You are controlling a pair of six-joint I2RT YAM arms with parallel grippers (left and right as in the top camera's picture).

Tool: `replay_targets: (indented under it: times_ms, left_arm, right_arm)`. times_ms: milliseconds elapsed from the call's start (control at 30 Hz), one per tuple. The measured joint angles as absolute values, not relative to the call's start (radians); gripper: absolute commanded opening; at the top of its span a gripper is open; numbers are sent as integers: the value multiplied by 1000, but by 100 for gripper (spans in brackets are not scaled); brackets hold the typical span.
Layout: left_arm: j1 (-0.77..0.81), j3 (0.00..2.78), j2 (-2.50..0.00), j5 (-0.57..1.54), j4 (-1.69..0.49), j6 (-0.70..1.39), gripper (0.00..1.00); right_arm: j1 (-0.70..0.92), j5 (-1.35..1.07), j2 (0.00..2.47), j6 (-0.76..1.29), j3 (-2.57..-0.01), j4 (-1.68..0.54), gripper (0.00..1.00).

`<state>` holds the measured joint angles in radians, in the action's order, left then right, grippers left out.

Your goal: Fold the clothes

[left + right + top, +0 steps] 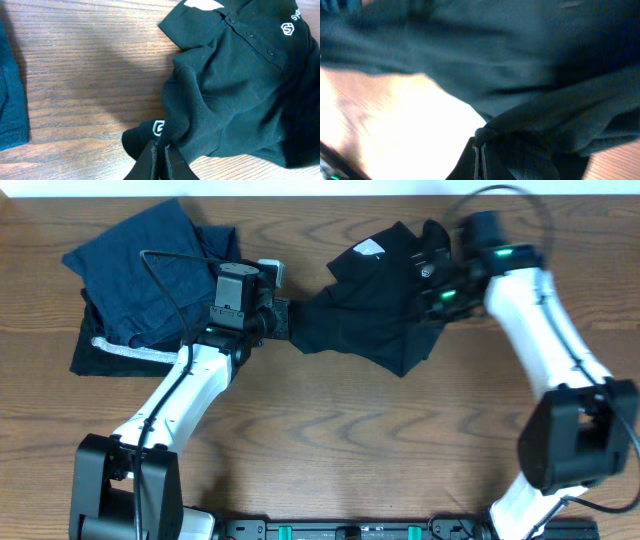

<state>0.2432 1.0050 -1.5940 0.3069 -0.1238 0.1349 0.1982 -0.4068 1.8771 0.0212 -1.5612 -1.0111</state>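
The clothes, a black top (pixel 375 305) with a white neck label (pixel 368 248), lies bunched at the middle back of the table. My left gripper (pixel 283 320) is shut on its left end, a sleeve cuff. In the left wrist view the gripper (pixel 161 150) pinches the black top (pixel 235 85) just below a small white logo (pixel 158 128). My right gripper (pixel 432 280) is shut on the top's right side. The right wrist view shows that gripper (pixel 480 150) clamped on a ribbed fold of the top (pixel 520 65), which hangs above the wood.
A pile of navy blue garments (pixel 150 270) lies at the back left, over a black folded piece with a pale stripe (pixel 110 352). The navy fabric's edge (pixel 10 100) shows at the left of the left wrist view. Bare wooden table (pixel 350 430) fills the front.
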Motion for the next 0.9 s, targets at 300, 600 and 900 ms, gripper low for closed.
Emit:
replay_targets:
  times_ms: [300, 600, 900]
  left_arm:
    - [243, 1005, -1594, 307, -124, 135, 6]
    - [243, 1005, -1594, 284, -124, 135, 6]
    - [243, 1005, -1594, 258, -148, 135, 6]
  right_arm:
    - [454, -310, 1993, 27, -1552, -1026, 36]
    - [452, -298, 1998, 14, -1594, -1141, 54]
    - [326, -297, 1939, -14, -1641, -1195, 35]
